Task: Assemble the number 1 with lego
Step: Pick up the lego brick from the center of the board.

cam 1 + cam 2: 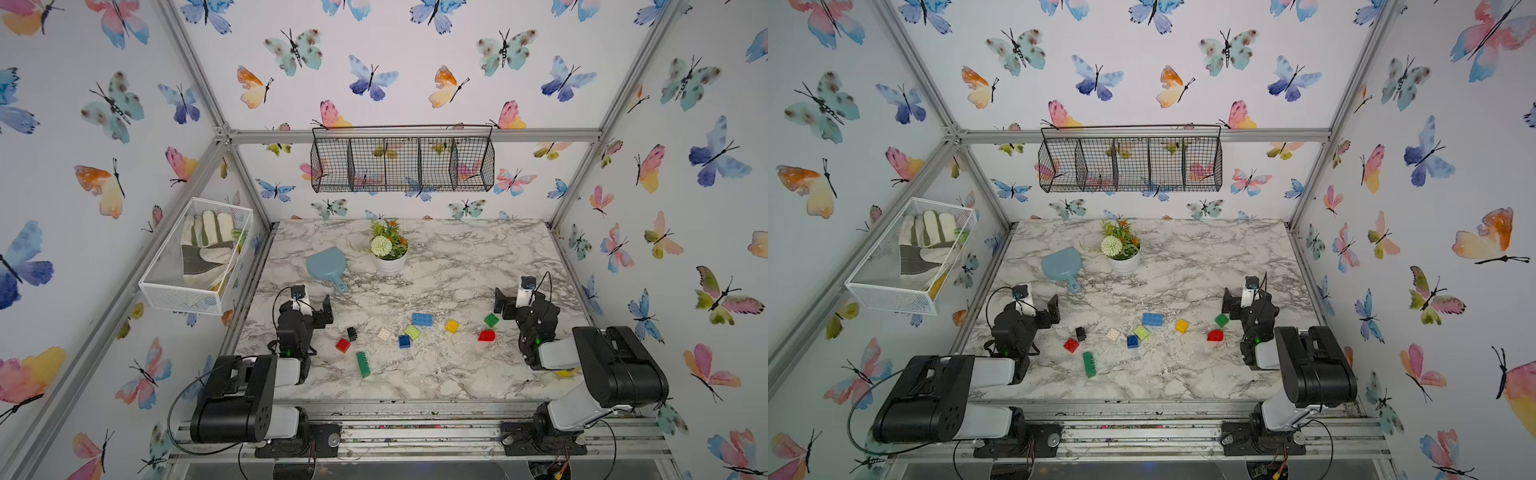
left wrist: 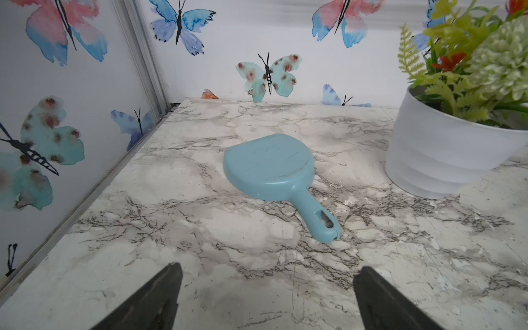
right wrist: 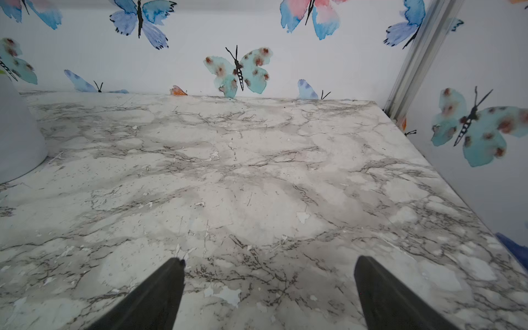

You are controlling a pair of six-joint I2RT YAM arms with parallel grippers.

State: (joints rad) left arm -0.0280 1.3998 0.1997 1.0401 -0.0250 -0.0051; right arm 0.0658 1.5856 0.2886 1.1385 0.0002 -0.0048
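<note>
The lego (image 1: 1140, 332) lies scattered across the near middle of the bench (image 1: 457, 374). The long green brick (image 1: 363, 364), at 7 o'clock of the scatter, has its long axis nearly 12 to 6. The long blue brick (image 1: 422, 319), at 12 o'clock, runs roughly 9 to 3. The others are small studded squares: red brick (image 1: 343, 345), black brick (image 1: 352, 333), white brick (image 1: 384, 334), lime brick (image 1: 412, 332), small blue brick (image 1: 404, 341), yellow brick (image 1: 452, 326), green square brick (image 1: 491, 320), second red brick (image 1: 486, 336). The left end effector (image 2: 268, 267) and right end effector (image 3: 270, 258), at 9 and 3 o'clock, have their jaws wide apart.
</note>
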